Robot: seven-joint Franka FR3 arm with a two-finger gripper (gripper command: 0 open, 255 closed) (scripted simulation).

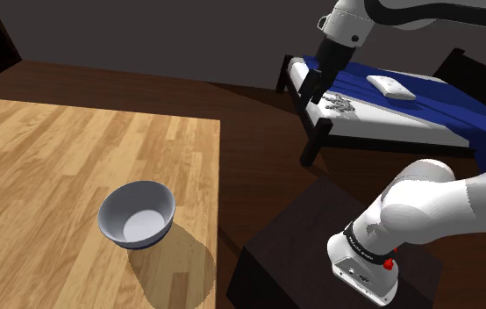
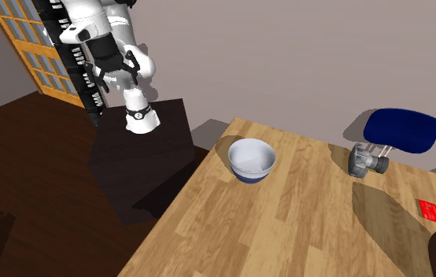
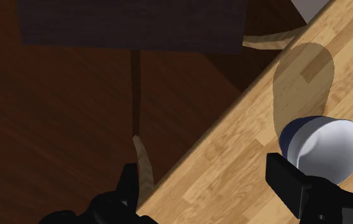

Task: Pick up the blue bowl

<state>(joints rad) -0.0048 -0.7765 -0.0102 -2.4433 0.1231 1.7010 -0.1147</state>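
The gripper (image 1: 311,90) is hanging at the shoulder view's upper right, its fingers standing apart around nothing, while the blue bowl (image 1: 138,213) is sitting lower centre, near the edge of the wooden table (image 1: 57,149).

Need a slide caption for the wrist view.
Open hand over the wooden table edge; blue bowl sits off to one side of it, not yet grasped.

The shoulder view looks down from beside the stand (image 1: 294,250), across the wooden table (image 1: 39,149) toward a bed (image 1: 390,110). The second exterior view faces back from high over the table's far side. The wrist view looks steeply down at the table's edge. All three views share the bowl (image 1: 137,213).
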